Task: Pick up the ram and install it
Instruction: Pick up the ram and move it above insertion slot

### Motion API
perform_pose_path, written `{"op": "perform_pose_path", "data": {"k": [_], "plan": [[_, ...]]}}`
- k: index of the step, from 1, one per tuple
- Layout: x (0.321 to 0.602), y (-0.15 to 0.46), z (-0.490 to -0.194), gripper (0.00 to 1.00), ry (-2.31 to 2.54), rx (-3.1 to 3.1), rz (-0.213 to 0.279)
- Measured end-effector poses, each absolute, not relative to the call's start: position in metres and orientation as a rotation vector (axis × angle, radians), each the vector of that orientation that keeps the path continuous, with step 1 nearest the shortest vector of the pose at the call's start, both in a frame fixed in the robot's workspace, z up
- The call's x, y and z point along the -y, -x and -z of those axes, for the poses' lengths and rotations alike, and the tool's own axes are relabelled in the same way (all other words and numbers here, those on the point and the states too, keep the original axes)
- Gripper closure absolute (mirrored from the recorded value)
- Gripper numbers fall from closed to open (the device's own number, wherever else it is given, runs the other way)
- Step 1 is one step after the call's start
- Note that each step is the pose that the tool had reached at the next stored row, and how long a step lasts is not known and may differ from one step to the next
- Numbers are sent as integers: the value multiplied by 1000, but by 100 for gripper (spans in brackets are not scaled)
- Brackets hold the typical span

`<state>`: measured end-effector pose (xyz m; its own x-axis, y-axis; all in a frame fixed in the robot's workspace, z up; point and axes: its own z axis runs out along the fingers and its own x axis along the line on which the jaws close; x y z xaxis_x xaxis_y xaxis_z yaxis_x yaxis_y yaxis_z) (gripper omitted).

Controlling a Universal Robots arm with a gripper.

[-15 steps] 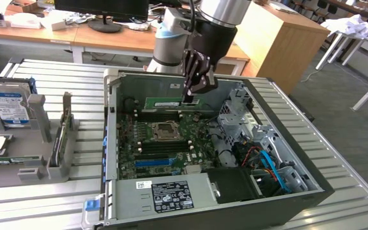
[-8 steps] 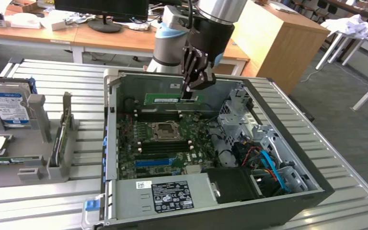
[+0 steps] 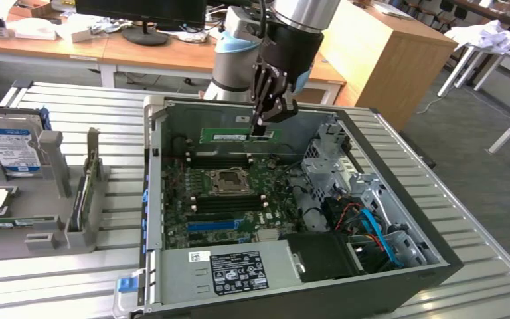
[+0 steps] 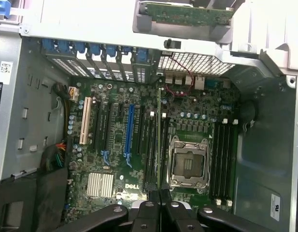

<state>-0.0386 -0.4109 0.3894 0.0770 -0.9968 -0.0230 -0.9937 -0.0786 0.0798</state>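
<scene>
Gripping the ram (image 3: 228, 135) with the claw (image 3: 262, 133), clamped on its end toward the exterior view's right. Holding it level and on edge inside the open case (image 3: 155, 173) on the desk (image 3: 467, 219), above the motherboard (image 3: 180, 199) and over the black slots (image 3: 224, 161) in front of the socket (image 3: 229, 181). From the wrist, seen edge-on, running along the slots beside the socket.
</scene>
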Motion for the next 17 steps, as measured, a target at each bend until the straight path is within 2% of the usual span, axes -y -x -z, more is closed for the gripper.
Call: {"op": "perform_pose_path", "data": {"k": [17], "plan": [[411,28,-389,88,-2236,2144,112]]}}
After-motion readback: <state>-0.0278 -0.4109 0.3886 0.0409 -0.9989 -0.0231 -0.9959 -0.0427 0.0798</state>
